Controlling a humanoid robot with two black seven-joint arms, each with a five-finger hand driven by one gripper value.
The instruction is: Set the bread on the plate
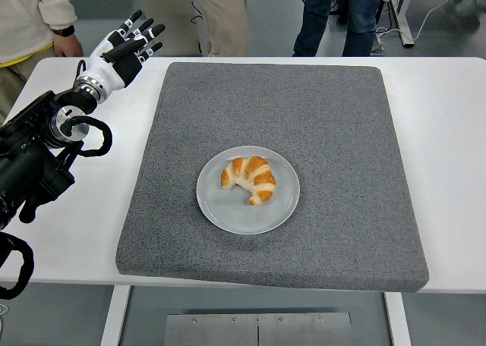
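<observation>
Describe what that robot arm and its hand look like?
The left arm is black and bulky, with a round silver joint and a looping black cable near the wrist. Its left hand is white with black fingers bearing small white marks. No right arm shows.

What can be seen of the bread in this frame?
The bread is a single croissant, golden brown with paler bands across its crust, curved into a crescent whose tips point toward the table's near edge. It looks whole and baked. It lies flat on the round white plate, a little above the plate's middle, fully inside the rim. Only the plate touches it. The plate sits on the grey mat. The left hand is far off, empty.
</observation>
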